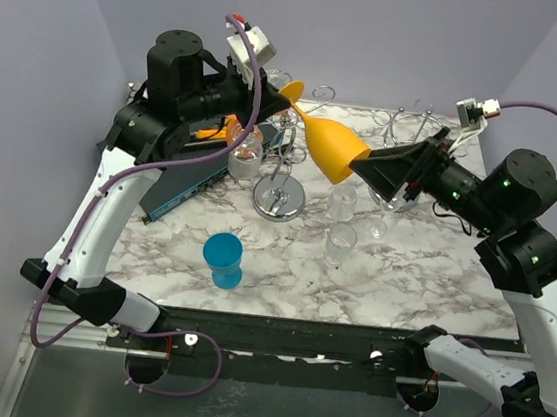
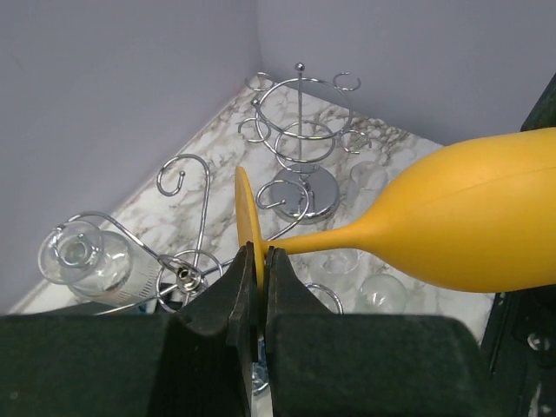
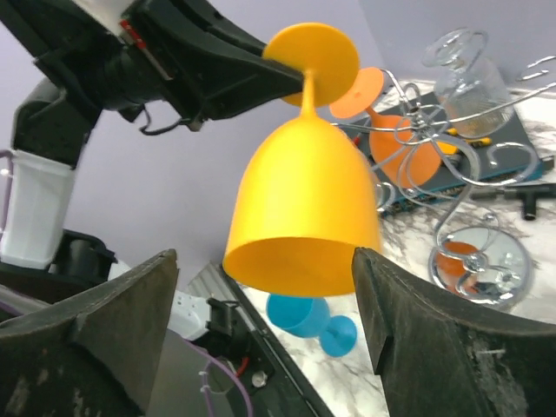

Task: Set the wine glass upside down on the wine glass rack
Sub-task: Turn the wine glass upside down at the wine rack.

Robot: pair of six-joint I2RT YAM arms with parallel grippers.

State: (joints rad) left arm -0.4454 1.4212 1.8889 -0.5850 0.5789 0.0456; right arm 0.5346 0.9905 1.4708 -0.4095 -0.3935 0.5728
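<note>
Left end effector clenches the wine glass by its foot, while the released right end effector straddles its bowl at 3 o'clock of the rack.

Wine glass raised beside rack, cup before rack

In the left wrist view, the right edge cuts off the bowl of the wine glass, and the left end effector hides the foot's lower part. From above, we cannot tell whether the right end effector touches the bowl.
</note>
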